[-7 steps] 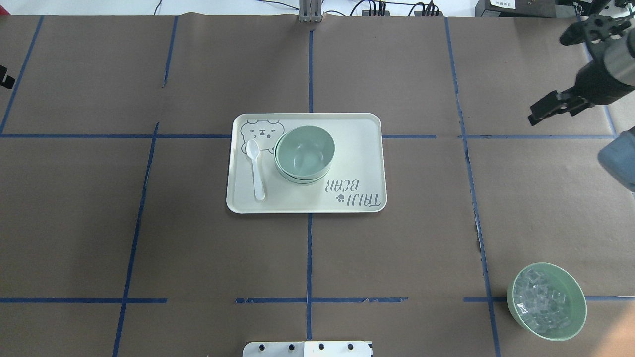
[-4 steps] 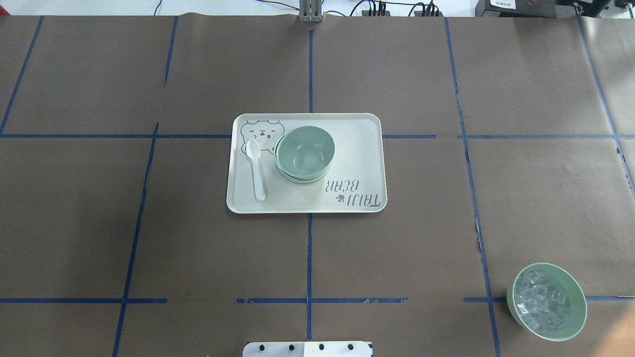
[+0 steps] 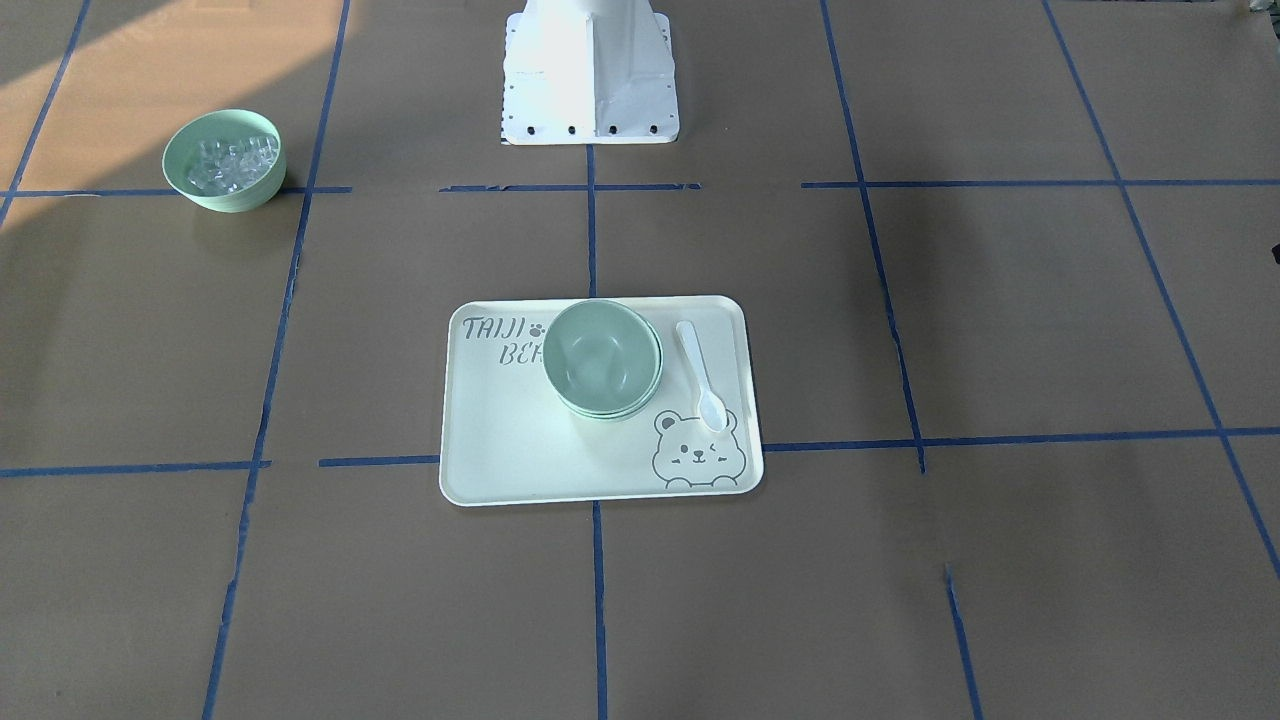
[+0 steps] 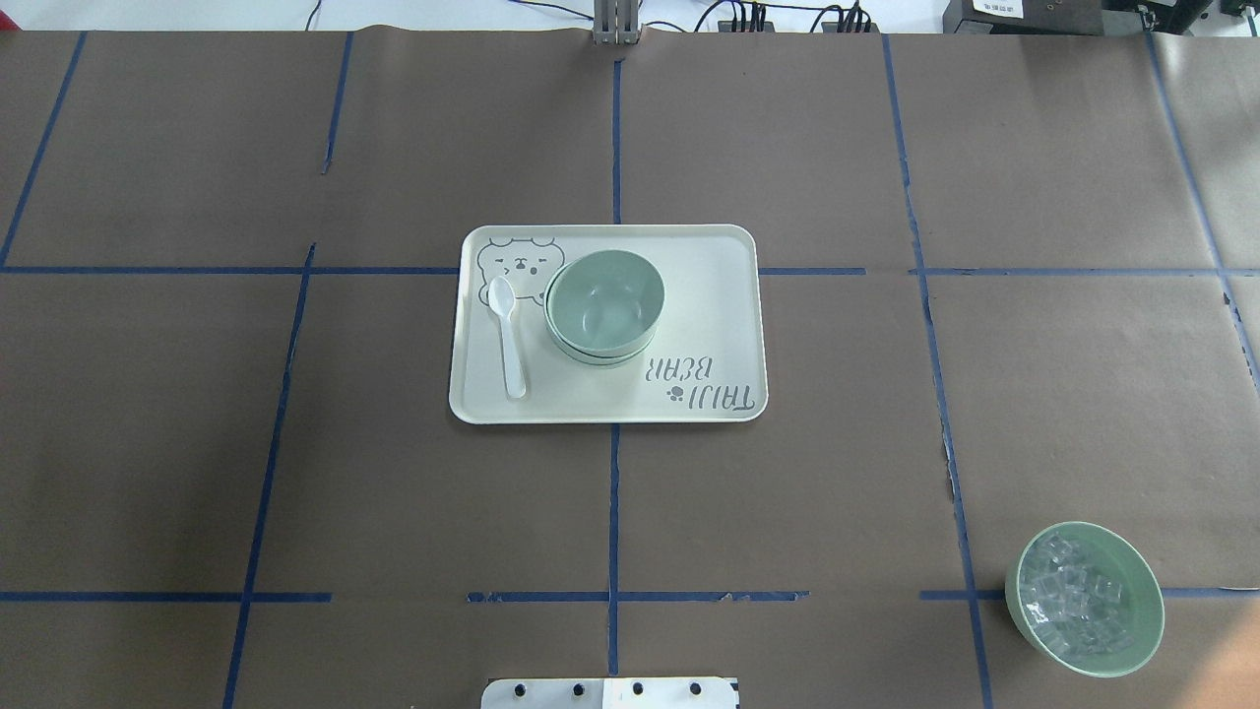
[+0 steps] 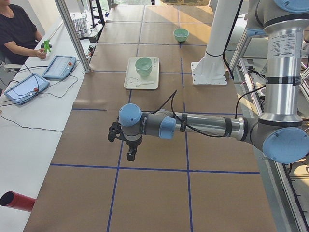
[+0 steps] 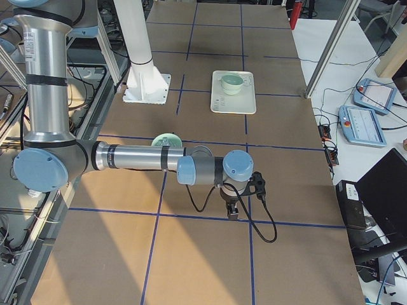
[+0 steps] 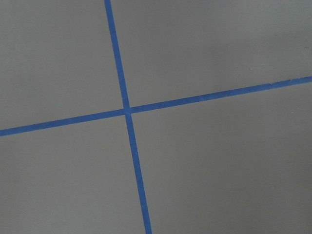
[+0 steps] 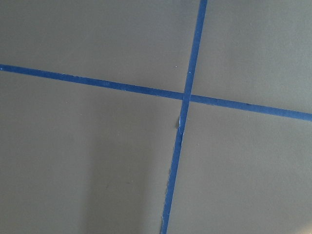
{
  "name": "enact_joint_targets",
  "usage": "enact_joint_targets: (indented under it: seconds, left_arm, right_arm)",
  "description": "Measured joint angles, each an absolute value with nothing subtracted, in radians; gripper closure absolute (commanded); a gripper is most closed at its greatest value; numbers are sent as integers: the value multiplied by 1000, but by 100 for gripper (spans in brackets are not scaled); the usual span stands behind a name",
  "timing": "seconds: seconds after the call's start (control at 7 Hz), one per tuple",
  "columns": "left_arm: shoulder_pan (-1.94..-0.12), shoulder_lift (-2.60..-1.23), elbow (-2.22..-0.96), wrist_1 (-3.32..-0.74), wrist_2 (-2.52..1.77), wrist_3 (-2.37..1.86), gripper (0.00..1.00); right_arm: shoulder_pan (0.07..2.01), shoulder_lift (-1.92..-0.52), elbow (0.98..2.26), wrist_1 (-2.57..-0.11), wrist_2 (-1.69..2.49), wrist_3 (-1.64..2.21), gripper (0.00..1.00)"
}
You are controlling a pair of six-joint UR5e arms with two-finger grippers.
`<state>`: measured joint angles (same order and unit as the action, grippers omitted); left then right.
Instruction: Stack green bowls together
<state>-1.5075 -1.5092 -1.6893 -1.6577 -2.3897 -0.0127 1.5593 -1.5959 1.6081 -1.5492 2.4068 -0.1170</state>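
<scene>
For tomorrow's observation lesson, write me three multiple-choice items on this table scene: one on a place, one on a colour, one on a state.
1. Where does the spoon lie? A on the tray; B on the floor; C on a shelf.
2. What colour are the tape lines? A red; B blue; C yellow.
3. How do the green bowls on the tray stand? A nested in one stack; B spread apart; C upside down.
Answers: 1 A, it lies beside the bowls inside the tray's rim; 2 B, every line is blue; 3 A, the rims show one under another, open side up.
</scene>
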Motion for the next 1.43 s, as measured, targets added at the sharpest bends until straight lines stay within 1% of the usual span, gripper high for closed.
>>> enact_joint_targets:
  seconds: [0.57, 1.43]
  left_arm:
    - [-1554, -1497, -1684, -1660, -2378, -5, 0]
    - [-1559, -1500, -1687, -1660, -2375, -3, 0]
  right_arm:
    - [1560, -1596, 1599, -1517, 2343, -101, 0]
    - [1560, -1597, 1601, -1515, 2344, -95, 0]
